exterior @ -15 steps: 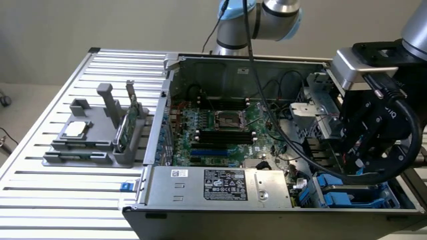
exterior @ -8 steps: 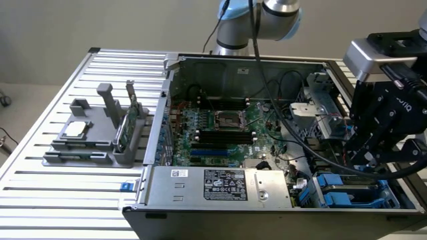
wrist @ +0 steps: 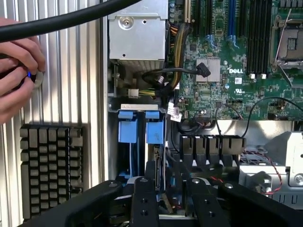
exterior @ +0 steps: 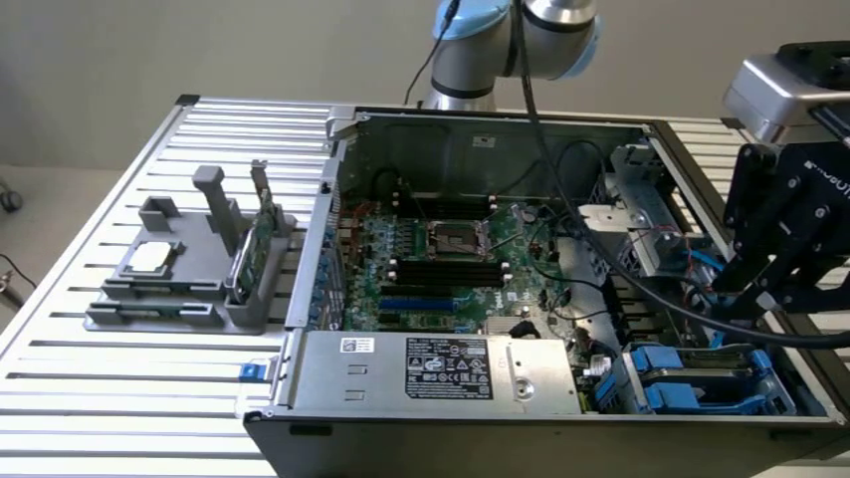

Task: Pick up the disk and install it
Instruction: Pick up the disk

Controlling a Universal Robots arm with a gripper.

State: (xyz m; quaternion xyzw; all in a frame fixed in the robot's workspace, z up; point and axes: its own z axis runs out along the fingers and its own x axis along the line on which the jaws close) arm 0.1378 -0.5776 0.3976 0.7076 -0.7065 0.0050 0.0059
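Note:
The disk (exterior: 700, 381) lies in its blue carrier in the drive bay, at the near corner of the open computer case on the exterior view's right. In the wrist view the carrier's blue ends (wrist: 129, 131) stand side by side in that bay. My black gripper (exterior: 777, 261) hangs just above the bay. Its two fingers (wrist: 144, 204) stand apart over the bay's dark slots, gripper (wrist: 173, 204) midway, with nothing clearly clamped between them. I cannot tell whether they touch the carrier.
The motherboard (exterior: 445, 254) fills the case floor, and a grey power supply (exterior: 445, 368) sits along the near side. A grey holder (exterior: 173, 284) on the slatted table carries a square chip and an upright green card. A person's hand (wrist: 16, 78) and a black keyboard (wrist: 52, 165) lie beside the case.

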